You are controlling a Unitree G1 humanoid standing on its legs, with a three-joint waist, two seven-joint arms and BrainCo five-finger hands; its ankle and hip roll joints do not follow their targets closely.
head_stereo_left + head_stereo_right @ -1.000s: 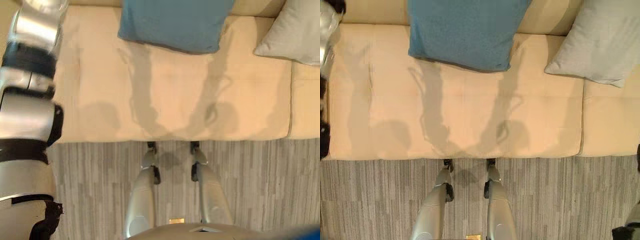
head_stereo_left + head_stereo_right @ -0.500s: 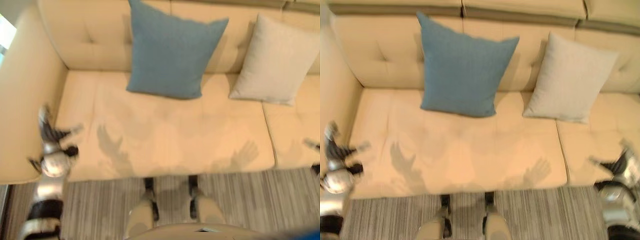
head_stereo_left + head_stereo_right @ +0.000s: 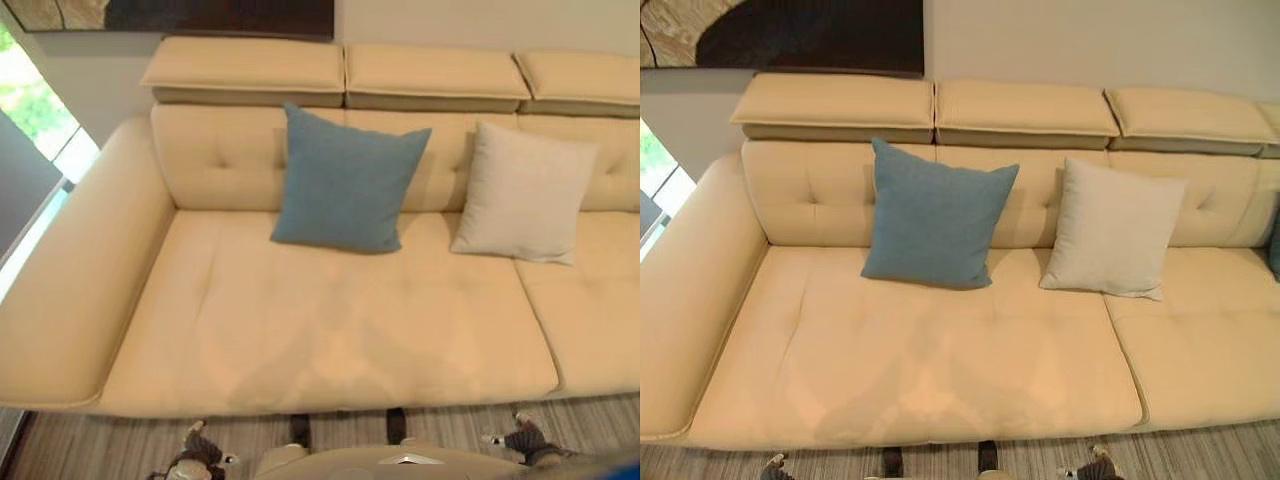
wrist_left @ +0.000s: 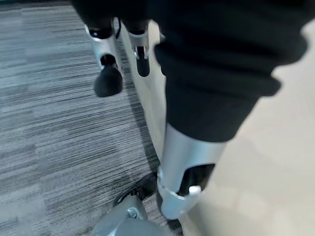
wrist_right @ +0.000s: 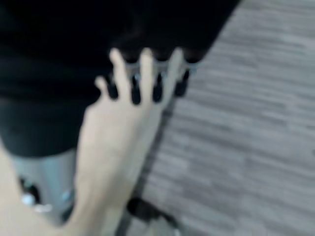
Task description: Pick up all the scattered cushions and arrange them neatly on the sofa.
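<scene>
A blue cushion [image 3: 348, 182] leans upright against the backrest of the cream sofa [image 3: 340, 335], left of the middle. Beside it on the right, a pale beige cushion [image 3: 526, 195] also stands against the backrest. Neither hand touches them. My left hand [image 3: 197, 452] hangs low in front of the sofa's front edge, open and empty. My right hand [image 3: 525, 440] hangs low at the same edge further right, also open and empty. The left hand's fingers [image 4: 106, 59] show straight above the carpet. Those of the right hand [image 5: 142, 69] show straight too.
The sofa's wide left armrest [image 3: 70, 300] curves forward. Grey striped carpet [image 4: 54, 137] lies in front of the sofa. A bright window [image 3: 35, 110] is at the far left and a dark picture [image 3: 790, 35] hangs above. A sliver of something blue [image 3: 1275, 245] shows at the right edge.
The whole picture has shifted: the camera now takes in more of the sofa and the wall. Both hands have dropped from the seat's edge to below its front. The cushions have stayed put.
</scene>
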